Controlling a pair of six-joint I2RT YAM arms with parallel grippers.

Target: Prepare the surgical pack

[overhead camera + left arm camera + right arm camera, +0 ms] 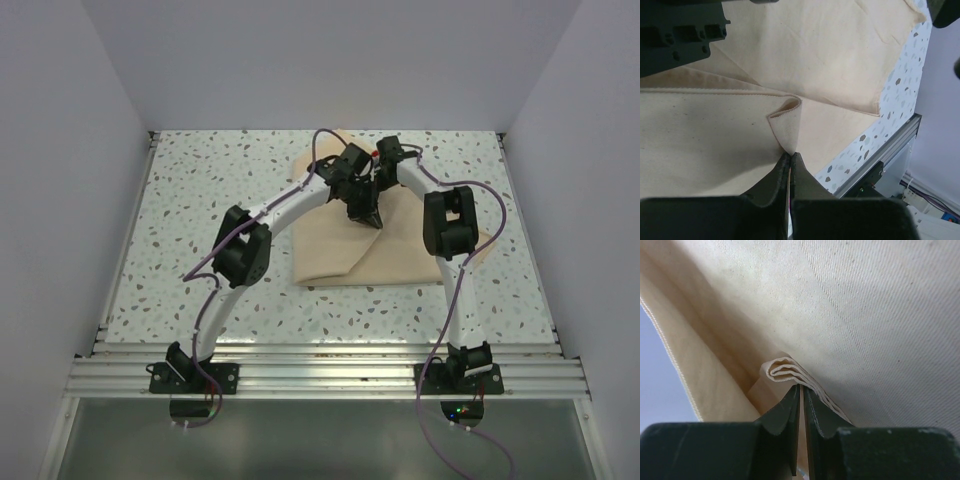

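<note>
On the speckled worktop [200, 200] lies one tan cloth [330, 255], partly folded, at the far middle, where the left fingers [771, 184] press together on its raised crease and the right fingers [781, 414] pinch its bunched, layered fold.

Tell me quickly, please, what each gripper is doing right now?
Left gripper: closed, pinching a fold of the tan cloth.
Right gripper: closed, pinching bunched layers of the same cloth.
</note>
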